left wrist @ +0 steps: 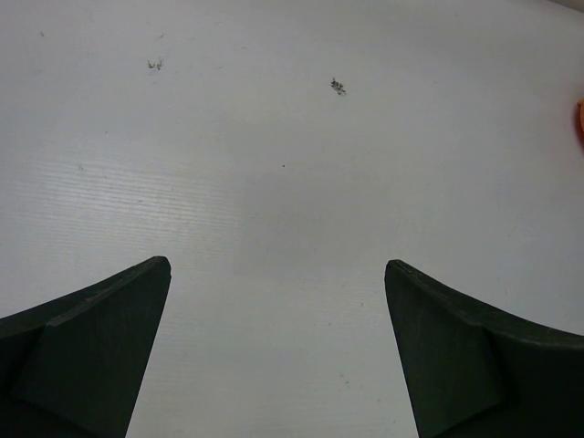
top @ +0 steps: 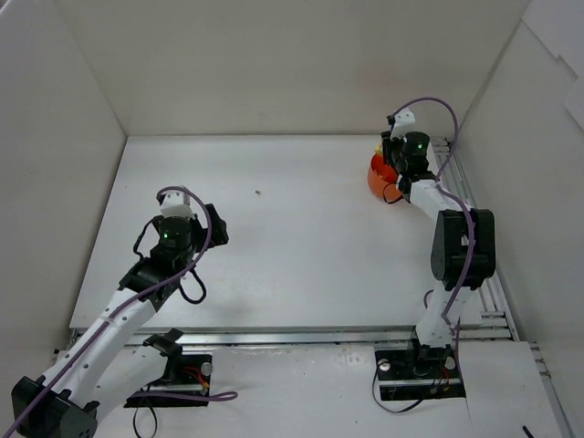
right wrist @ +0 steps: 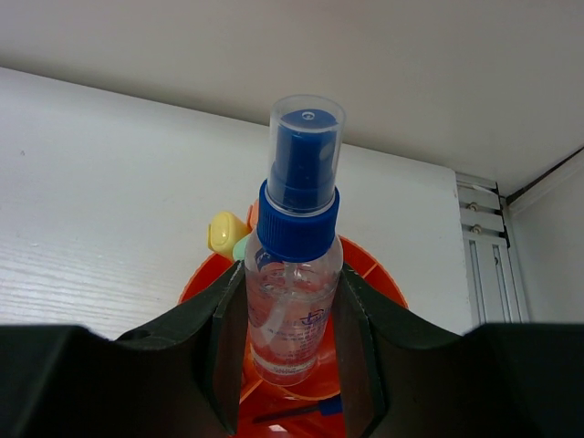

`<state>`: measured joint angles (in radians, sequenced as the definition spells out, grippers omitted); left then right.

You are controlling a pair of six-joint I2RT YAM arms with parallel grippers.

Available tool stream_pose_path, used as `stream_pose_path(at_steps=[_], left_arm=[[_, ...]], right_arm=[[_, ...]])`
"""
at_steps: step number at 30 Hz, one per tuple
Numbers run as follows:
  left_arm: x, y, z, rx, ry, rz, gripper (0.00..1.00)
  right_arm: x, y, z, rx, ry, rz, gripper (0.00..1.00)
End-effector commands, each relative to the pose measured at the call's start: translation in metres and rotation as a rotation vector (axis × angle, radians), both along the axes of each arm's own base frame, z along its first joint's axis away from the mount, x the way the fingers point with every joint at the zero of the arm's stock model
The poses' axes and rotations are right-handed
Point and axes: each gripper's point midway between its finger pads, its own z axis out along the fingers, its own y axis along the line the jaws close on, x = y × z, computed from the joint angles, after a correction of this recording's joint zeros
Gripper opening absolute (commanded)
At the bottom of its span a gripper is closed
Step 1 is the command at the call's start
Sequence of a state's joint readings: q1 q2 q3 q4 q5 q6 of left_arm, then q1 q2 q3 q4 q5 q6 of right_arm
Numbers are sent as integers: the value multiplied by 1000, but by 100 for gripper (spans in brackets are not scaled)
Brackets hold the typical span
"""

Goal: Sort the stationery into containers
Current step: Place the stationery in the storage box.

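Standing upright with its blue cap on top, the clear bottle (right wrist: 294,274) is pinched at the body by the right gripper (right wrist: 290,306) directly over the orange pot (right wrist: 379,274) at the table's far right, a hold that looks meant to lower it bottom first into a compartment (which one I cannot tell). A yellow cap (right wrist: 225,233) pokes up at the pot's far rim, so the bottle probably needs a free slot. The left gripper (left wrist: 278,265) hangs spread and holding nothing above the table (left wrist: 274,137), well apart from the pot, with no stationery near it.
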<state>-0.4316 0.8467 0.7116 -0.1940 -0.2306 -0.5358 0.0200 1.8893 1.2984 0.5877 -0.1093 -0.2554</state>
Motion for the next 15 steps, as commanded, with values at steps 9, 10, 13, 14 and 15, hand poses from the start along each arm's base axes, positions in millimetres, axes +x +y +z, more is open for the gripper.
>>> stream_pose_path(at_steps=[9, 10, 13, 14, 15], left_arm=[[12, -8, 39, -41, -100, -25, 100], [12, -8, 40, -42, -101, -26, 100], [13, -9, 41, -44, -104, -28, 100], [14, -10, 39, -44, -102, -32, 100], [14, -11, 40, -44, -103, -33, 100]], right_arm=[[10, -33, 40, 56, -166, -89, 0], [10, -33, 42, 58, -170, -89, 0], [12, -37, 43, 75, -178, -93, 0], [14, -38, 46, 82, -184, -89, 0], [16, -38, 44, 89, -182, -84, 0]])
